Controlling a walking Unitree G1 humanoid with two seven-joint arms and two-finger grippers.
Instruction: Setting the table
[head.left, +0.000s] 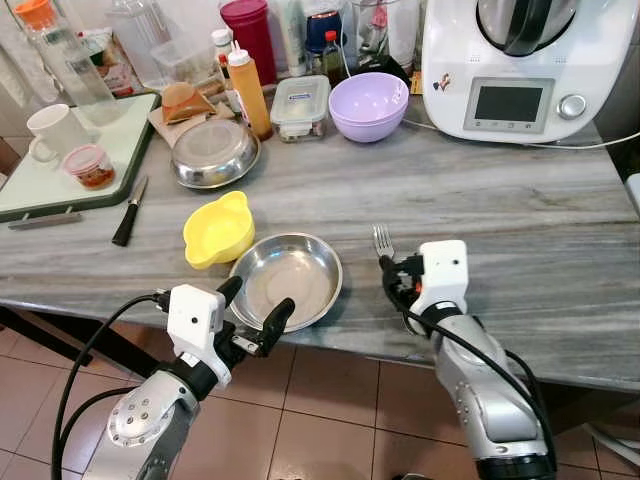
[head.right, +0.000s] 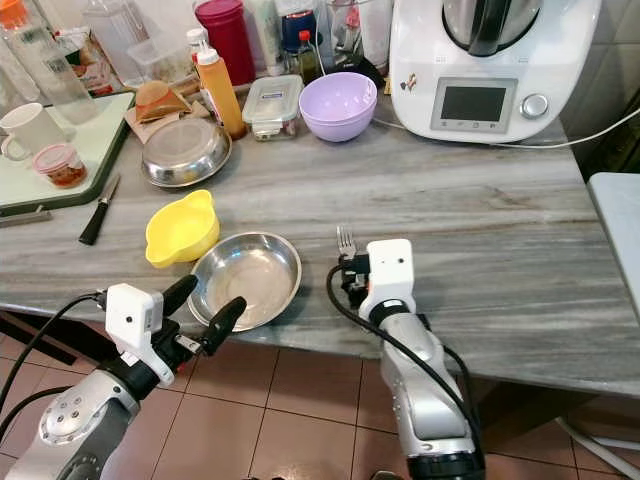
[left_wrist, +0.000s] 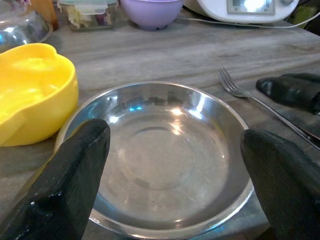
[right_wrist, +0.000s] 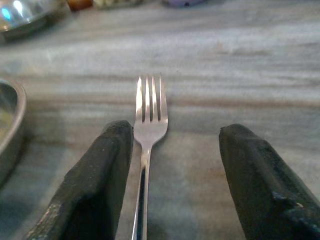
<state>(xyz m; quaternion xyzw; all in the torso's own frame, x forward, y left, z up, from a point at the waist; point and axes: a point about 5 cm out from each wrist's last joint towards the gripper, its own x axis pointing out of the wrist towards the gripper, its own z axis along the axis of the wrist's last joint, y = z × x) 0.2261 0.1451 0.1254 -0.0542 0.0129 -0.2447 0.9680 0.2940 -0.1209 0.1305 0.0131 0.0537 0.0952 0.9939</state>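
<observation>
**A:** The robot's right gripper (head.left: 392, 272) rests low on the grey marble counter (head.left: 520, 230), its two black fingers spread apart, a fork (right_wrist: 148, 117) lying between them. Why that arrangement?

**B:** The fork lies flat on the stone, tines pointing away from the robot, just right of the steel plate (head.left: 287, 279), which is where cutlery belongs in a place setting. The fingers are parted, one pad close along the handle and the other clear of it, so nothing is pinched.

**A:** And the left gripper (head.left: 258, 314)?

**B:** It is released too, jaws wide, straddling the near rim of the plate at the counter's front edge. It looks lined up to nudge or take hold of the plate.

**A:** The yellow bowl (head.left: 217, 229)?

**B:** It touches the plate's far-left rim. The purple bowl (head.left: 368, 105) and the knife (head.left: 129, 211) sit well apart from the setting, farther back.
</observation>
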